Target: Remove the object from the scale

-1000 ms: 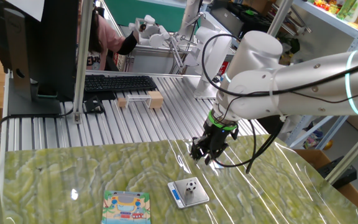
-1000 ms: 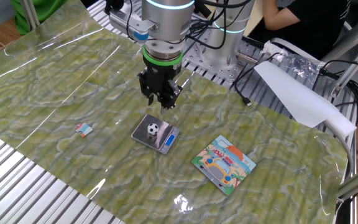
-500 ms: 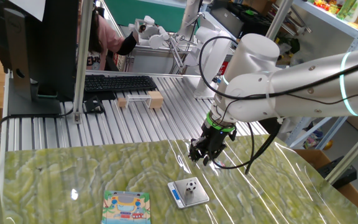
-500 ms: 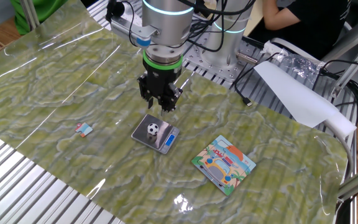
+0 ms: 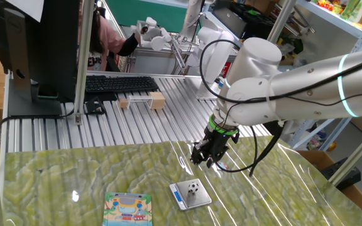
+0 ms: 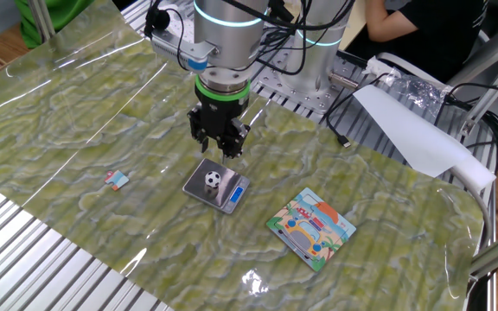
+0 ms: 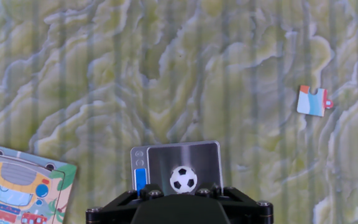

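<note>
The tiny soccer-patterned ball (image 5: 194,186) sits on the silver platform of the small pocket scale (image 5: 191,199), whose blue display strip is at one edge. In the other fixed view the ball (image 6: 213,180) rests on the scale (image 6: 197,186), and my gripper (image 6: 220,152) hangs just above and behind it, fingers pointing down and slightly apart, holding nothing. In the one fixed view the gripper (image 5: 204,160) is up and to the right of the scale. The hand view shows the ball (image 7: 183,179) on the scale (image 7: 166,155) just ahead of the black gripper body; the fingertips are at the bottom edge of the frame.
A colourful picture card (image 6: 311,227) lies on the green mat to the right of the scale, also seen in the hand view (image 7: 17,186). A small white-blue scrap (image 6: 117,180) lies to the left. Keyboard (image 5: 121,83), monitor and metal slats are behind the mat.
The gripper has hardly moved. The ball and the scale have not moved.
</note>
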`<action>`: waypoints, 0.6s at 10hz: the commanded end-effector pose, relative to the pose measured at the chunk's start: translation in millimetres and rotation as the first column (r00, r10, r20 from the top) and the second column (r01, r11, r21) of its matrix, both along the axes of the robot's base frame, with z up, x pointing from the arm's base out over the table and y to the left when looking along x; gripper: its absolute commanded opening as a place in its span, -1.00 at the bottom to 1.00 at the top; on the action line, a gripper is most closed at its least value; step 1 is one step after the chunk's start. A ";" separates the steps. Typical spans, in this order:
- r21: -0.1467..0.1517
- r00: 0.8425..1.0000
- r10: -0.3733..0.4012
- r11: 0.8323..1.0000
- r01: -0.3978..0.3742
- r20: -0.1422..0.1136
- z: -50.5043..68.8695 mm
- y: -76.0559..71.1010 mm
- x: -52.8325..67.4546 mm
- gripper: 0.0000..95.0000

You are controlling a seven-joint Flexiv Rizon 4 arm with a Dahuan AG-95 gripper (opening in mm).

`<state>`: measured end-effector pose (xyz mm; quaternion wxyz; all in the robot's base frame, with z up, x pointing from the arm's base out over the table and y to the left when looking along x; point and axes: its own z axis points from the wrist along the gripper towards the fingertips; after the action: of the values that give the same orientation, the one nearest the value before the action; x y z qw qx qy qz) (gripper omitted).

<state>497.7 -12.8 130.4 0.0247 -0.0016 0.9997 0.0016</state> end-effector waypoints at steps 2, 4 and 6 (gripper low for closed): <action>0.000 1.000 -0.006 1.000 0.006 0.003 -6.8 1.1 0.4 0.20; 0.000 1.000 -0.011 1.000 0.011 0.009 -11.5 1.8 1.0 0.20; 0.000 1.000 -0.015 1.000 0.015 0.009 -14.2 2.1 1.4 0.20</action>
<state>498.7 -10.5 115.3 0.0292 0.0061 0.9996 0.0015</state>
